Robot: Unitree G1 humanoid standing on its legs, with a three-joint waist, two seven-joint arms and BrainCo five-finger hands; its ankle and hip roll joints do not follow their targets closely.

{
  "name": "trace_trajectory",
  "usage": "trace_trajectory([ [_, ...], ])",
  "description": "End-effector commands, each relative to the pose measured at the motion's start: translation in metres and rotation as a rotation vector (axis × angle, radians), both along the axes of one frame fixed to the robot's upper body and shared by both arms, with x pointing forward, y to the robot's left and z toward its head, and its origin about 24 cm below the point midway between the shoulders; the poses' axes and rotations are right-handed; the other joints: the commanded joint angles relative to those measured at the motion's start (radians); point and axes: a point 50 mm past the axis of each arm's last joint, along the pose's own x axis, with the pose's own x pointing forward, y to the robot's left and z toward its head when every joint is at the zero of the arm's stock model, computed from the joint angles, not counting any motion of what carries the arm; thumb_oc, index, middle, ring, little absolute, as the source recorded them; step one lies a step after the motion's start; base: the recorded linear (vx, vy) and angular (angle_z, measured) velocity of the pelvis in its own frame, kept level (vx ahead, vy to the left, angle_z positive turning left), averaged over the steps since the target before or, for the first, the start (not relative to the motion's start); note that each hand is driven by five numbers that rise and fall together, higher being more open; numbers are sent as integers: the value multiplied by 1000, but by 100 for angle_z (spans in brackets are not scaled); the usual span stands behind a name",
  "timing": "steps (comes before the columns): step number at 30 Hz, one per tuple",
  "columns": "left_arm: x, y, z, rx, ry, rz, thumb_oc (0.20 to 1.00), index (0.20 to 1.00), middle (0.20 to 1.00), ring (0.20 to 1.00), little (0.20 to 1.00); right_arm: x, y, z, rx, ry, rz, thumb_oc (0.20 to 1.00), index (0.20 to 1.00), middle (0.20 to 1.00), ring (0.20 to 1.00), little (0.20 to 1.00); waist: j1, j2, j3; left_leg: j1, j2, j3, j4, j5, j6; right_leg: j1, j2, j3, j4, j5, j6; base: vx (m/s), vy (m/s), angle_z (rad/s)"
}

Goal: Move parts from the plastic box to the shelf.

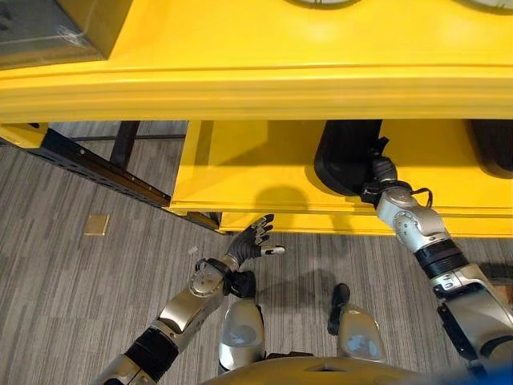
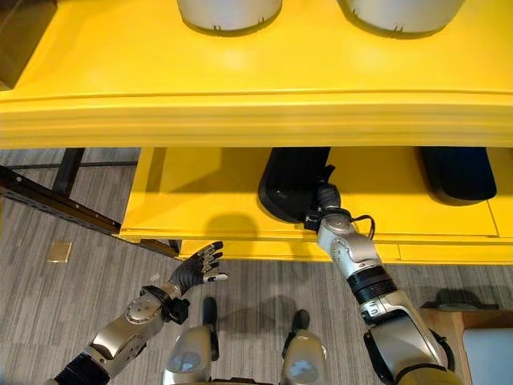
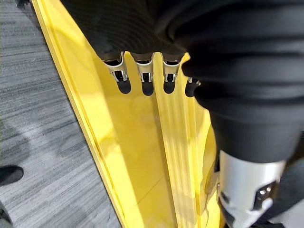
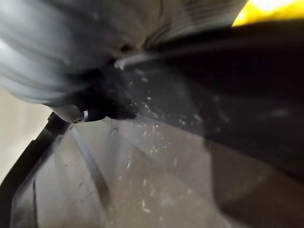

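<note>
Item — black part (image 2: 290, 191), a dark rounded moulding, lying on the lower level of the yellow shelf (image 2: 240, 120), under the upper deck. A second dark part (image 2: 457, 172) is sitting further along the same level, well apart to the robot's right. Two pale round parts (image 2: 228, 12) are standing on the upper deck.

Handling, as judged: looking stiff and smooth, a hollow shell, probably light for its bulk and likely slippery; the near rim would seem the best place for taking hold.

Right robot hand (image 2: 325, 200) — reaching in under the deck, touching the near edge of the black part; its fingers are hiding behind the part, so whether they are gripping cannot be told. The right wrist view is showing a dark scuffed surface at very close range.

Left robot hand (image 1: 255, 239) — hanging over the grey floor (image 1: 72, 265) just before the shelf's front edge, fingers spread and straight, carrying nothing.

The plastic box cannot be identified with certainty.
</note>
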Motion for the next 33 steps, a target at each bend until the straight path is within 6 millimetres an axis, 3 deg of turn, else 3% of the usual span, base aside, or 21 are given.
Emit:
trace_trajectory([
  [1,4,-9,36,-106,-149,-62,1000,1000,1000,1000,1000,21,-5,64,-93,-202,18,200,200,200,200,200,8,-13,-9,7,45,66,56,-27,21,2,18,-23,119,-106,-37,-77,-53,-2],
  [5,9,-11,46,-107,-179,-73,1000,1000,1000,1000,1000,26,-23,78,-161,-197,-16,200,200,200,200,200,16,-23,17,-25,49,59,91,-36,22,-26,26,-22,152,-115,-41,-101,-82,0],
  [7,15,-12,58,-102,-221,-81,1000,1000,1000,1000,1000,28,-42,93,-274,-200,-32,200,200,200,200,200,22,-33,48,-63,49,53,120,-41,24,-63,37,-20,185,-123,-46,-175,-127,-2],
  [13,18,-14,66,-95,-258,-93,1000,1000,1000,1000,1000,29,-55,111,-371,-210,-49,200,200,200,200,200,24,-36,78,-107,49,52,161,-51,28,-108,38,-22,233,-134,-57,-95,-44,-1],
  [17,21,-17,72,-92,-281,-112,1000,1000,1000,1000,1000,30,-67,127,-439,-223,-64,200,200,200,200,200,24,-43,102,-139,43,51,221,-88,25,-146,24,-21,307,-171,-57,-85,-17,2],
  [33,30,-30,77,-70,-278,-136,1000,1000,1000,1000,1000,39,-80,151,-513,-177,-41,200,200,200,200,200,22,-74,102,-276,79,68,496,-227,65,-278,-24,-30,558,-252,-84,-60,7,-1],
])
